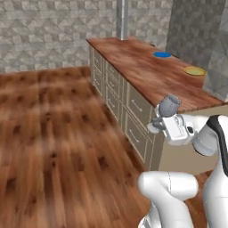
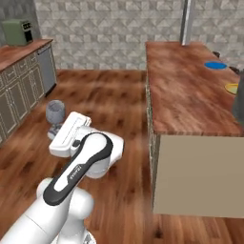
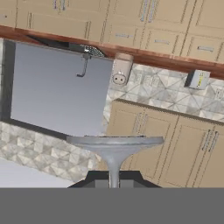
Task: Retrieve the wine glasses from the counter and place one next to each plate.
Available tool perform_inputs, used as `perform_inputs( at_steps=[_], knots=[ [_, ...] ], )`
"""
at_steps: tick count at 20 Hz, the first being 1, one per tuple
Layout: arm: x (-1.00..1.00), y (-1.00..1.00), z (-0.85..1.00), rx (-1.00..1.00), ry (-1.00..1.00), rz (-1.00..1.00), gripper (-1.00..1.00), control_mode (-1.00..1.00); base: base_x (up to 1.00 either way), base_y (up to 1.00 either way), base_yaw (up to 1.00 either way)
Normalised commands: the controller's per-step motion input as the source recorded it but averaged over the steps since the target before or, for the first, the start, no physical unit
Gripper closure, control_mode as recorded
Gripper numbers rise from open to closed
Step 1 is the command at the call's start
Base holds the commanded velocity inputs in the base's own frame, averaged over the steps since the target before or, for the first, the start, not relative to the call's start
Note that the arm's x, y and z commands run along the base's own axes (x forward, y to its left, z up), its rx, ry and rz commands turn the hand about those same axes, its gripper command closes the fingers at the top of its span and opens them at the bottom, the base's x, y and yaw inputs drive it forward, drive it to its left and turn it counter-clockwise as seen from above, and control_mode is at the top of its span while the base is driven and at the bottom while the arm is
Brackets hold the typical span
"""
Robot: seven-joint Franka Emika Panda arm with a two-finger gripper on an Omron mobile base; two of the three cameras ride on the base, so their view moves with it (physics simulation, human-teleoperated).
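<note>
My gripper (image 1: 161, 120) is shut on the thin stem of one of the wine glasses (image 1: 169, 104), a small grey stemmed glass, in the air just off the near corner of the long wooden bar top (image 1: 147, 71). In the right base view the same gripper (image 2: 57, 127) holds the glass (image 2: 55, 111) over the floor. The hand view looks along its stem to the round foot (image 3: 114, 141) above the gripper (image 3: 113, 181). The blue plate (image 1: 162, 54) and the yellow-rimmed plate (image 1: 194, 71) lie along the bar top's far right side. The counter (image 2: 19, 53) runs along the left wall.
Beige drawer fronts (image 1: 133, 111) face the open wood floor (image 1: 53, 133) left of the bar top. A grey post (image 1: 122, 20) rises at its far end. A green appliance (image 2: 16, 32) stands on the counter. The tiled wall (image 2: 109, 33) closes the back.
</note>
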Motion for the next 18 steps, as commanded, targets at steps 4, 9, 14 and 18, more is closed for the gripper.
perform_inputs(
  at_steps=[4,9,14,18],
  knots=[
    [0.0,0.0,0.0,0.0,0.0,0.0,1.0,1.0,0.12,-1.0,-0.06],
    [0.0,0.0,0.0,0.0,0.0,0.0,1.0,1.0,0.0,-1.0,-0.2],
    [0.0,0.0,0.0,0.0,0.0,0.0,1.0,1.0,0.0,-1.0,-0.17],
    [0.0,0.0,0.0,0.0,0.0,0.0,1.0,1.0,0.0,-1.0,-0.15]
  ],
)
